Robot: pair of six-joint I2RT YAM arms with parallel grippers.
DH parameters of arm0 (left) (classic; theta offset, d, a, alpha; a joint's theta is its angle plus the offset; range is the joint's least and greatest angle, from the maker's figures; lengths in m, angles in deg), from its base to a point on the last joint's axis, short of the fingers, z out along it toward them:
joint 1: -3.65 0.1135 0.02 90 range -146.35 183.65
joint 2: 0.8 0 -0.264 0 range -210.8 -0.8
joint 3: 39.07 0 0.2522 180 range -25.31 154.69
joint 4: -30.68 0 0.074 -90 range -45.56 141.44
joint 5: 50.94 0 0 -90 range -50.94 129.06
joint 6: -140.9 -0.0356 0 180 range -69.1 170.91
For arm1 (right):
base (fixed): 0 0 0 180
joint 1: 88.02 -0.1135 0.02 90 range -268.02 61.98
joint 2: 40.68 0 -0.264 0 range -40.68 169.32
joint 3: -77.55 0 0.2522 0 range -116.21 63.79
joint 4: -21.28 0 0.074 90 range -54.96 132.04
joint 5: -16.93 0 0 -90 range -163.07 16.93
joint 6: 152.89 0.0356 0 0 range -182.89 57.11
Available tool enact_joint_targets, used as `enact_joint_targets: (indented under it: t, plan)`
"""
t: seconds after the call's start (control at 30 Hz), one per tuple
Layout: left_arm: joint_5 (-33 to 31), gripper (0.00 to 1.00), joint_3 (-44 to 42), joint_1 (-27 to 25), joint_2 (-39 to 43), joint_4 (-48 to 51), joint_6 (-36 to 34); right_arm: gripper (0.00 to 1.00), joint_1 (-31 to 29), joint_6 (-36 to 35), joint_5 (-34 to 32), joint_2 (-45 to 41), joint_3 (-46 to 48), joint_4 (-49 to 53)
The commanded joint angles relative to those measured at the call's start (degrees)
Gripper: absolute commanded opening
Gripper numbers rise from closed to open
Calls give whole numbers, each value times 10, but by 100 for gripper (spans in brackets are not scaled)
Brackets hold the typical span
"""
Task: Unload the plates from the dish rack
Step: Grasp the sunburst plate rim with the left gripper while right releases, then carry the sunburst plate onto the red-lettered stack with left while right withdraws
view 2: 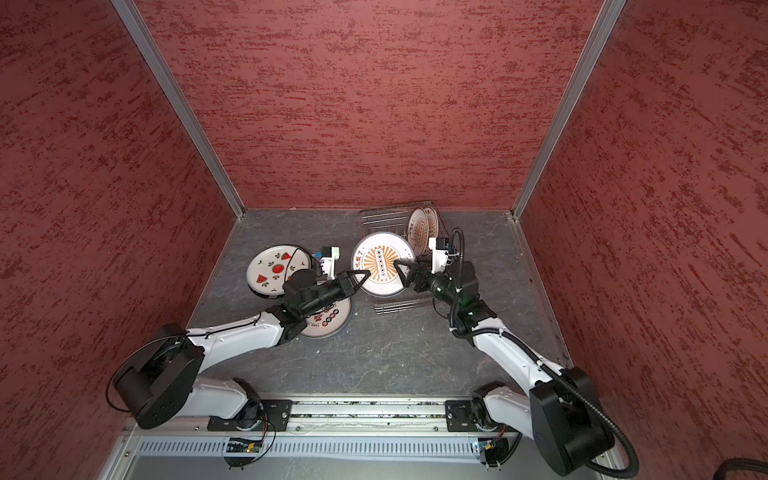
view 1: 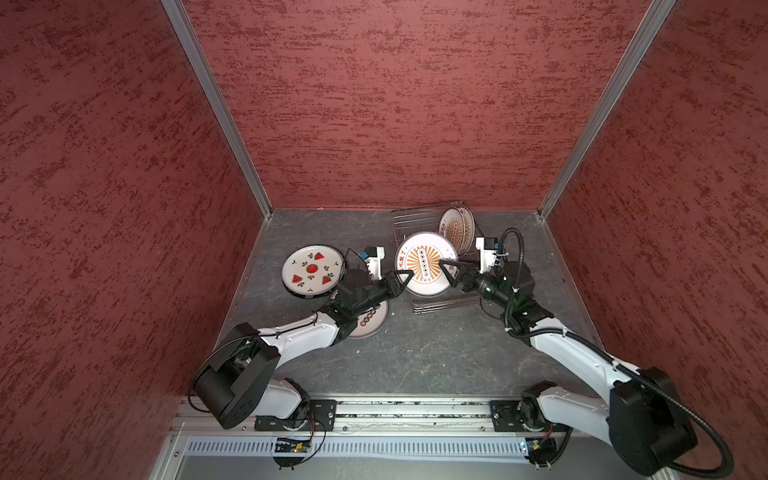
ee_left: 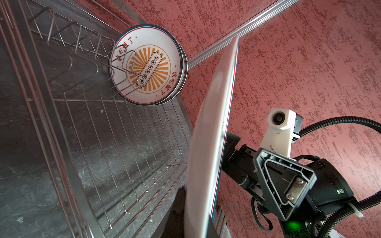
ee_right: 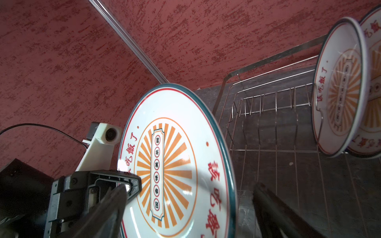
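An orange sunburst plate (view 1: 424, 264) (view 2: 382, 264) is held upright over the front of the wire dish rack (view 1: 415, 220) (view 2: 380, 218). My left gripper (view 1: 407, 275) (view 2: 365, 274) is shut on its left edge; in the left wrist view the plate (ee_left: 214, 144) runs edge-on between the gripper (ee_left: 195, 220)'s jaws. My right gripper (view 1: 446, 272) (view 2: 398, 271) (ee_right: 189, 210) stands open, its fingers (ee_right: 272, 206) apart on either side of the plate (ee_right: 177, 164)'s right edge. Two more sunburst plates (view 1: 457, 228) (ee_left: 148, 68) (ee_right: 340, 99) stand in the rack (ee_left: 103, 123) at its far end.
A watermelon plate (view 1: 312, 270) (view 2: 276, 270) lies flat at the left on a dark-rimmed one. A red-character plate (view 1: 372, 322) (view 2: 328, 318) lies partly under my left arm. Red walls close in the back and both sides.
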Motion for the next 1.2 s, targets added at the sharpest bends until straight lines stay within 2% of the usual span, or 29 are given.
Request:
enact_joint_targets:
  t: [0.0, 0.13, 0.3, 0.43, 0.57, 0.73, 0.97, 1.03, 1.17]
  plan:
    - [0, 0, 11, 15, 22, -13, 3, 99, -3, 10, -25, -4, -19, 0]
    - [1, 0, -7, 40, 51, -14, 13, 99, -3, 3, -32, -4, -31, 11]
    - [-10, 0, -14, 59, 111, 51, 5, 99, -3, -14, -41, 13, -52, 26]
    - [9, 0, -37, 92, 163, 88, 16, 99, -3, -21, -43, 37, -68, 20]
    - [39, 0, -60, 129, 201, 122, 29, 99, -4, -26, -20, 52, -77, 7]
    - [41, 0, -80, 161, 252, 193, 17, 99, -5, -43, 3, 52, -75, -14]
    - [67, 0, -103, 213, 284, 279, 14, 99, -8, -78, -49, 53, -82, 24]
    - [84, 0, -109, 228, 284, 285, 16, 99, -15, -90, -28, 57, -82, 18]
    - [96, 0, -115, 245, 278, 295, 12, 99, -54, -148, 63, 66, -92, 17]
